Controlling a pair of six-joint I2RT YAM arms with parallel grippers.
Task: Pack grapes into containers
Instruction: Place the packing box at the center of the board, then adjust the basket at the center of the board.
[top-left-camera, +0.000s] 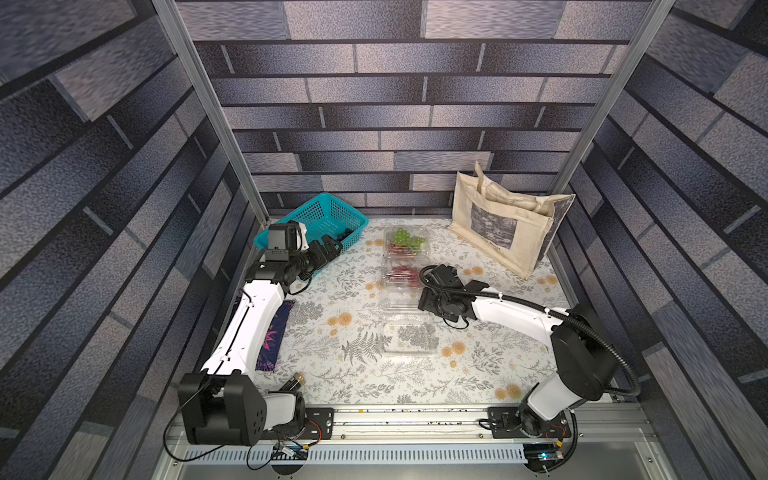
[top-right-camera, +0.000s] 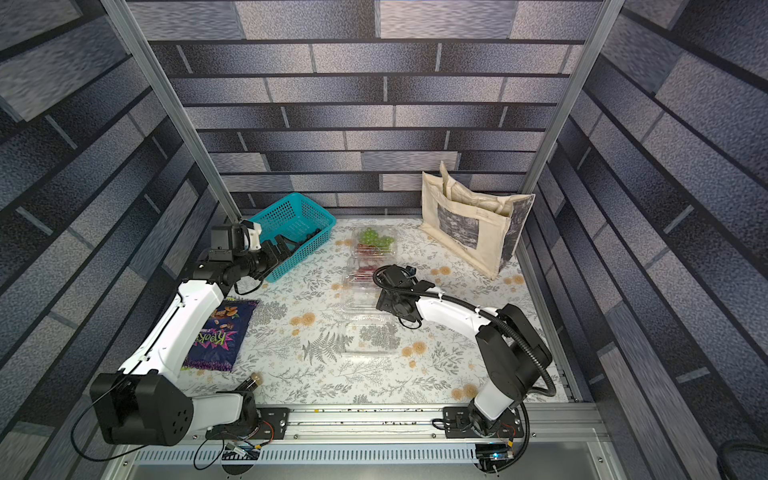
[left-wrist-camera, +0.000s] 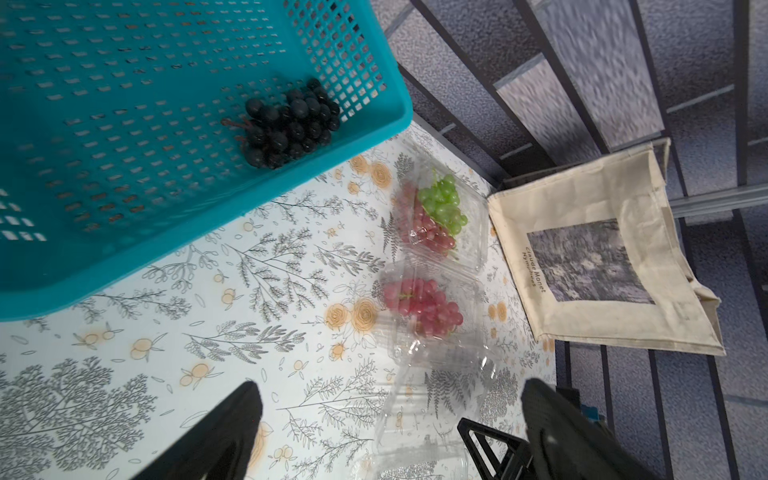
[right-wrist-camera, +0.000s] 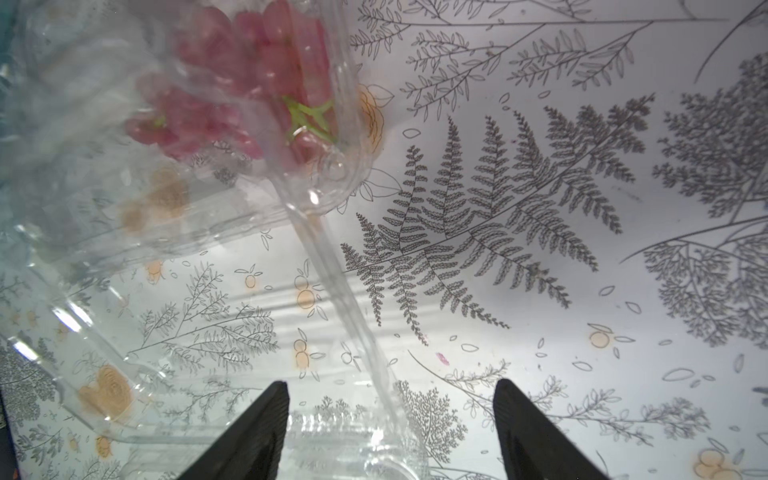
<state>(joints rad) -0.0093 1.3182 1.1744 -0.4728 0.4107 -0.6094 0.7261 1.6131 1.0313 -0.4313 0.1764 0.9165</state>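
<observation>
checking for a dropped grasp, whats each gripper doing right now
Left gripper: open, holding nothing.
Right gripper: open, holding nothing; the lid edge of the clear thin plastic clamshell container runs between its parted jaws.

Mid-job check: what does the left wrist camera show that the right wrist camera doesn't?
Only left wrist: the black-purple grape bunch in the teal perforated plastic basket, the green grape bunch, the beige cloth tote bag, the open left end effector. Both: the open right end effector, a red grape bunch alone in a clear plastic clamshell container, on the floral tablecloth.
</observation>
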